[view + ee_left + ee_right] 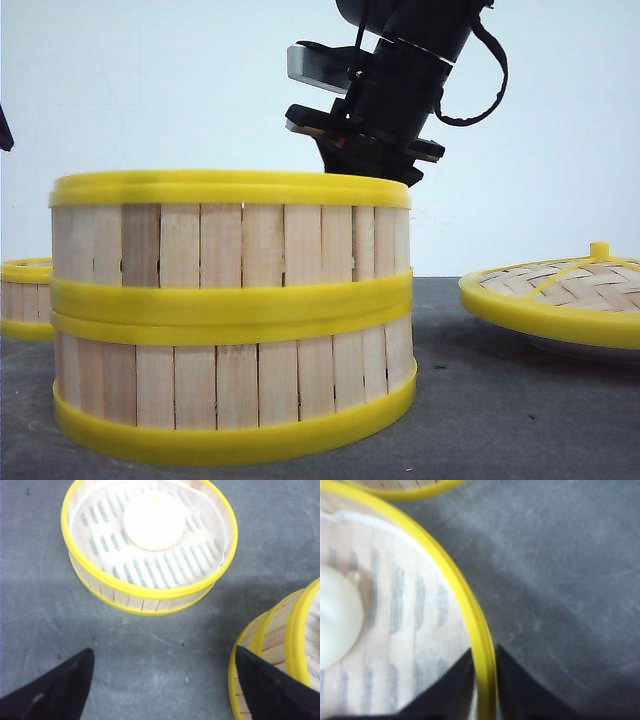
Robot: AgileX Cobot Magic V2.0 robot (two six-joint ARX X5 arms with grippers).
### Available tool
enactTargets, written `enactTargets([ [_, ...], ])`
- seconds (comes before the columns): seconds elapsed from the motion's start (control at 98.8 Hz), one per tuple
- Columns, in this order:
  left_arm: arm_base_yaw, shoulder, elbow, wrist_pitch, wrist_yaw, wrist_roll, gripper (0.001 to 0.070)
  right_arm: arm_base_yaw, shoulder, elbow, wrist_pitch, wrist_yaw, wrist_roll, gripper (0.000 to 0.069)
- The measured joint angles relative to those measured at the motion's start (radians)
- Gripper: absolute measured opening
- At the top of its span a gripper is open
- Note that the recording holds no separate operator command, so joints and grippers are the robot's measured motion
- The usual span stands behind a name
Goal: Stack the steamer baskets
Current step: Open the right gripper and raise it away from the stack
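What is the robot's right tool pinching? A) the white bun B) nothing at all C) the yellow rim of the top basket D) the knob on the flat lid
C: in the right wrist view the right tool has one finger inside and one outside the yellow rim of the top basket, which sits on the stack of two.

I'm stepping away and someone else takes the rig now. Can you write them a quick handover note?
Right end effector: shut on the rim of the top steamer basket, which sits on a second basket.
Left end effector: open, empty, over the table beside the stack.
Third basket, holding a bun, stands alone at the left.
Lid lies apart at the right.
Done: two stacked. Left: release, then stack the third.
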Motion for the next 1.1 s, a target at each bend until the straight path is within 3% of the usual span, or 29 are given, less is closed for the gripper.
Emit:
enactTargets([
  [0.132,0.000,0.000,0.000,0.000,0.000,0.000,0.0550,-0.001,0.000,0.000,0.008,0.000,0.003,0.0339],
  [0.243,0.000,0.000,0.000,0.000,0.000,0.000,0.0550,-0.001,0.000,0.002,0.021,-0.001,0.007,0.0406],
  [0.445,0.007,0.001,0.000,0.032,0.000,0.000,0.0550,-0.015,-0.076,0.008,-0.032,-0.001,0.016,0.0421],
  [0.587,0.057,0.055,0.032,0.053,0.000,0.000,0.0550,-0.021,-0.231,0.024,-0.101,-0.001,0.023,0.0421],
  [0.871,0.180,0.351,0.242,0.093,0.000,0.000,0.0550,-0.022,-0.525,0.029,-0.296,0.039,0.026,0.0421],
  [1.104,0.199,0.640,0.423,0.084,-0.001,0.000,0.0550,-0.022,-0.635,0.029,-0.418,0.127,0.026,0.0421],
])
